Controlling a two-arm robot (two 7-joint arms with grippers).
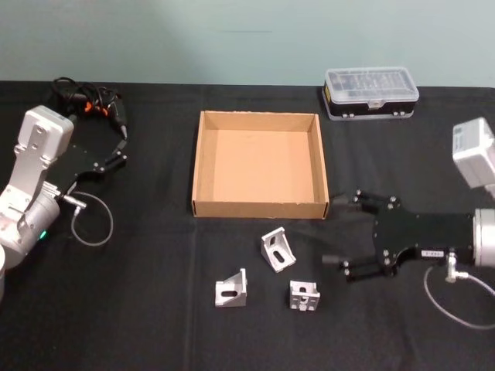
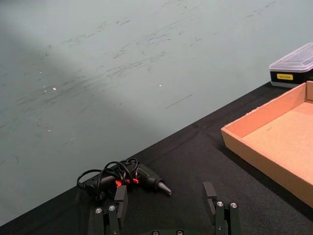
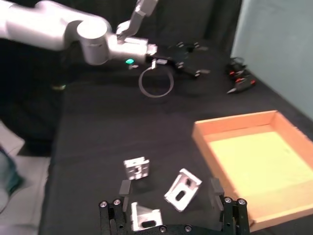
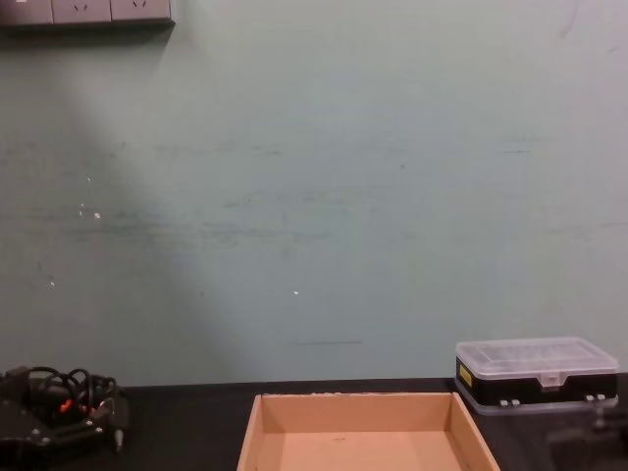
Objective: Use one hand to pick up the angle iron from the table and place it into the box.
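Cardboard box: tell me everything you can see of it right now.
The box is tan cardboard, shallow, near-square, with low walls and no lid. It is empty. It sits flat on the black table, mid-table. Nothing else touches it; the nearest angle iron lies apart from its front wall.

We look in on what appears a robotics lab or workshop: a black-draped desk (image 1: 155, 332) against a bare, scuffed pale-green wall (image 4: 314, 196). Right of the cardboard box (image 1: 259, 209) and farther back sits a clear-lidded parts case (image 1: 371, 91); left of it, a corded hand tool (image 2: 146, 178); before it, metal angle brackets (image 1: 277, 249); high above, wall sockets (image 4: 88, 10).
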